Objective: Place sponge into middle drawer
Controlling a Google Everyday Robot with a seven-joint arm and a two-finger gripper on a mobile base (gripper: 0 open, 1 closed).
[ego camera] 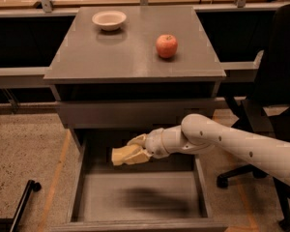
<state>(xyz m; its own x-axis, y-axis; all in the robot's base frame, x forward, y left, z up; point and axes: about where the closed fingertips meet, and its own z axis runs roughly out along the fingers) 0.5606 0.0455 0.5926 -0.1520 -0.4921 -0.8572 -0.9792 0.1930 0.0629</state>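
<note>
The pale yellow sponge (122,155) is held in my gripper (133,150), whose cream fingers are shut on it. The white arm reaches in from the right. The sponge hangs above the back left part of the open middle drawer (140,199), a grey tray pulled out toward the camera, with a dark shadow on its floor. The sponge does not touch the floor.
The grey cabinet top (135,47) carries a white bowl (109,19) at the back left and a red apple (166,46) at the right. The closed top drawer front (135,114) is just behind the gripper. A black office chair (273,105) stands at the right.
</note>
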